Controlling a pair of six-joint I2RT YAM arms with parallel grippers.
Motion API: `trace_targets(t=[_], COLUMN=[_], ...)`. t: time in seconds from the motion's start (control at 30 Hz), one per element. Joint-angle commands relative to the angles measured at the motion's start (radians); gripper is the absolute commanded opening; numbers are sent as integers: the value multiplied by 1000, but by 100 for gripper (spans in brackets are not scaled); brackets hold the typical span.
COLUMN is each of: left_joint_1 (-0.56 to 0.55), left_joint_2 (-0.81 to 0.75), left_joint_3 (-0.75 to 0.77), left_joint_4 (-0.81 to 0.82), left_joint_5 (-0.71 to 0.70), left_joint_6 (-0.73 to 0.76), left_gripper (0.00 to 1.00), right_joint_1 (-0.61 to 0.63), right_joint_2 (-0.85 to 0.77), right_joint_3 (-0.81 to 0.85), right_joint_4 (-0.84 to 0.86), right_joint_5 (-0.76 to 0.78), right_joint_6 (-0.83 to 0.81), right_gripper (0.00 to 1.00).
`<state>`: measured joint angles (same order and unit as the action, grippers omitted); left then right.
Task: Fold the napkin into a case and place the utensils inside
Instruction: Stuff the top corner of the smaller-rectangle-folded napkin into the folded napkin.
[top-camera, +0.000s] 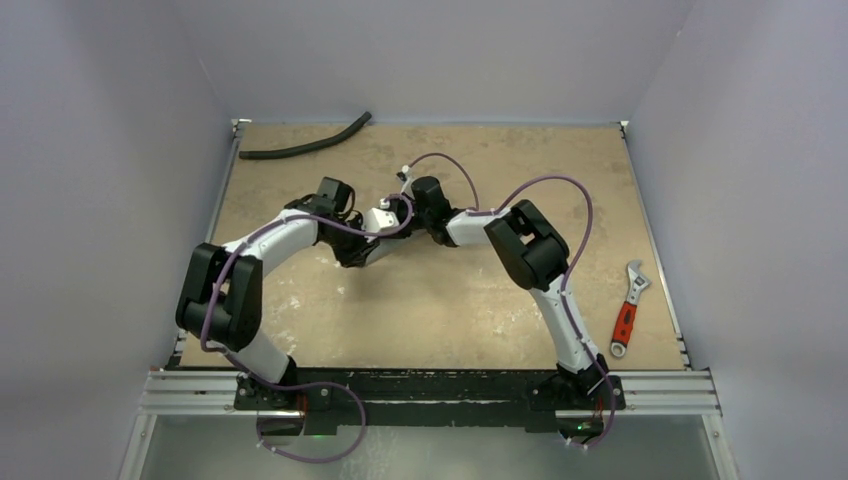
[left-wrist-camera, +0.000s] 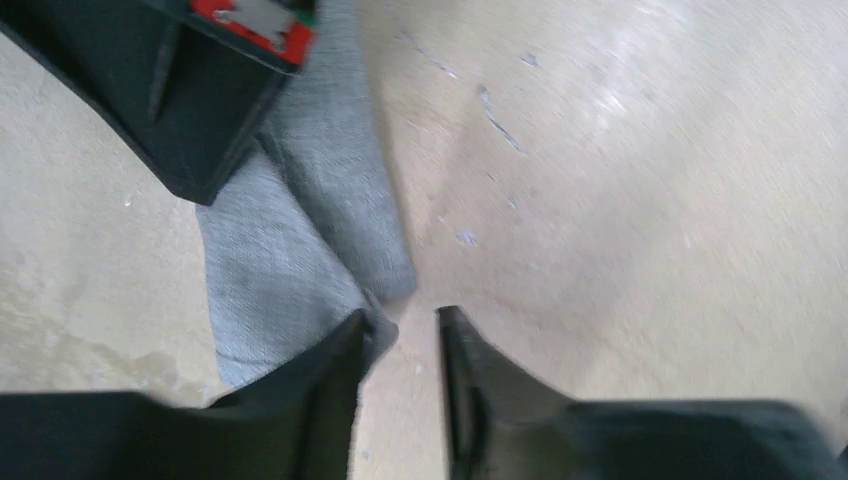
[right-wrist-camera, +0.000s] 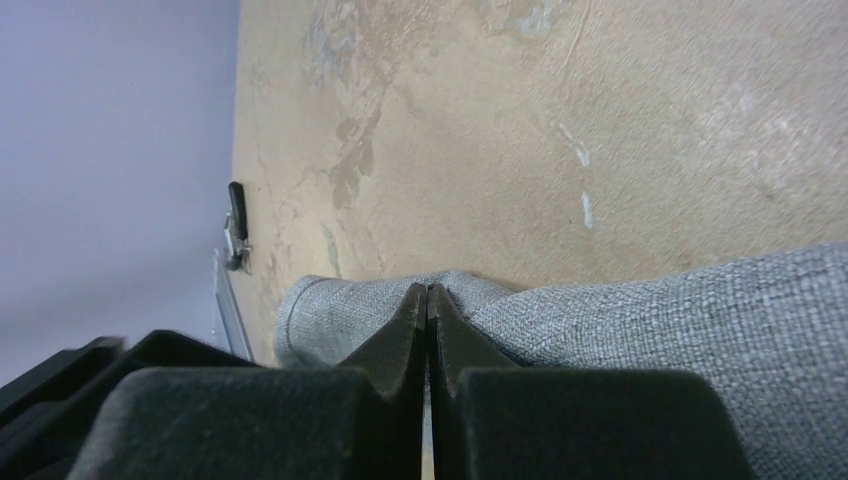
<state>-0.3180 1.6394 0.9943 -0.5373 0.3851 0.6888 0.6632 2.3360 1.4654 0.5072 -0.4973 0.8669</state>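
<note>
One grey napkin (right-wrist-camera: 650, 310): right end effector (right-wrist-camera: 428, 292) pinches it, left end effector (left-wrist-camera: 400, 316) stands parted.

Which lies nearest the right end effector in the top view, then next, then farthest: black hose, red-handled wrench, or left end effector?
From the right end effector, in the top view:
1. Left end effector, right beside it at mid-table.
2. Black hose, far-left corner.
3. Red-handled wrench, right edge, nearer the bases.
</note>
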Motion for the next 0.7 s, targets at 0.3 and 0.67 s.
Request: trace_targets(t=[0.3, 0.67], left_joint_1=[43, 21], left_joint_2=[-197, -255], left_joint_3=[-27, -219], left_joint_4=[-247, 146], left_joint_5=[65, 18], left_joint_6=[794, 979], left_gripper=[84, 94], right_joint_1=[-2, -2], right_joint_2=[114, 128], right_joint_3=[6, -19], right_joint_4=[-111, -70], right_joint_5=[56, 5], right_joint_6=[-91, -77], right_gripper=[0, 0])
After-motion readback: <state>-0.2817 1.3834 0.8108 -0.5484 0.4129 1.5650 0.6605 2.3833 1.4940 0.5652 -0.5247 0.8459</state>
